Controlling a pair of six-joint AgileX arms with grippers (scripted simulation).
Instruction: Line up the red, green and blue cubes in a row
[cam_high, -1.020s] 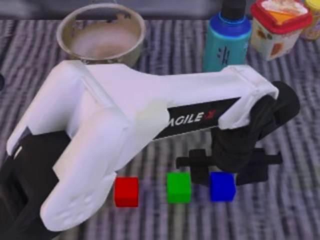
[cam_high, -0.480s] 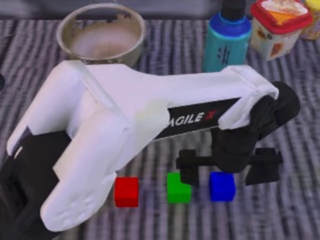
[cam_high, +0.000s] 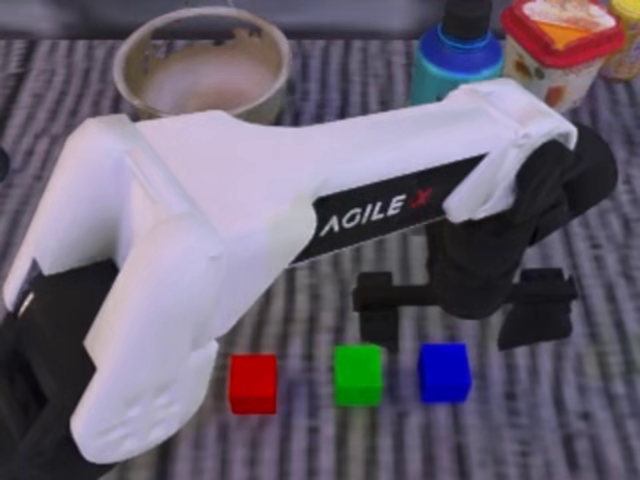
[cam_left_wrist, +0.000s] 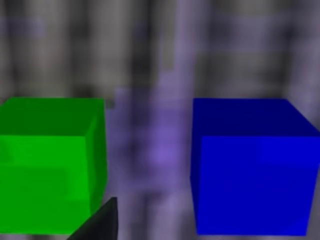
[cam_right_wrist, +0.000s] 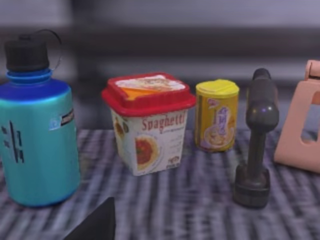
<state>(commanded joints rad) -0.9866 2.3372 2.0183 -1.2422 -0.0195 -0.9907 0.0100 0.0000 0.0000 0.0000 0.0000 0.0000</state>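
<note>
**Cubes lined up, don't knock them now**

Risk is my left gripper (cam_high: 463, 318) clipping the blue cube (cam_high: 444, 372) or green cube (cam_high: 358, 374) if I swing sideways. Its jaws are spread wide, empty, hovering just behind those two. Red cube (cam_high: 253, 383) sits left of green, evenly spaced. Right arm's parked out of sight.

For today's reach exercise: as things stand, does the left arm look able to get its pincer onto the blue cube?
Probably yes. The left pincer hangs open just behind the blue cube, with nothing between them; the green cube sits apart, leaving room for a finger.
</note>
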